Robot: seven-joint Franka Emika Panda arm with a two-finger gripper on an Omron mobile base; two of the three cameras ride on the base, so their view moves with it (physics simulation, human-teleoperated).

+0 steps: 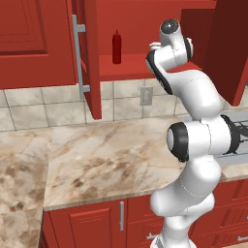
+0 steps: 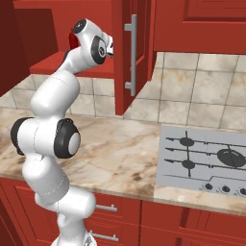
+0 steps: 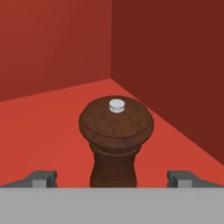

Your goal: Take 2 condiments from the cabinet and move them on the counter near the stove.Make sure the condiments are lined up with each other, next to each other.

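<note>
In the hand view a dark brown shaker (image 3: 116, 131) with a small pale knob stands upright on the red shelf (image 3: 48, 131), close to the cabinet's back corner. My gripper (image 3: 113, 178) is open just in front of it, one fingertip low on each side and neither touching it. The slim red squeeze bottle (image 1: 116, 47) stands upright on the cabinet shelf (image 1: 131, 69), left of the arm's wrist. The cabinet door (image 1: 90, 58) with its long silver handle (image 1: 77, 53) hangs open. Below lie the beige counter (image 1: 111, 155) and the stove (image 2: 206, 161).
The arm reaches up from the base into the open cabinet. A second open door (image 2: 129, 53) with a silver bar handle hangs to the right of the wrist. A wall outlet (image 1: 146, 96) sits on the tiled backsplash. Red drawers and cupboards (image 1: 97, 223) run under the counter.
</note>
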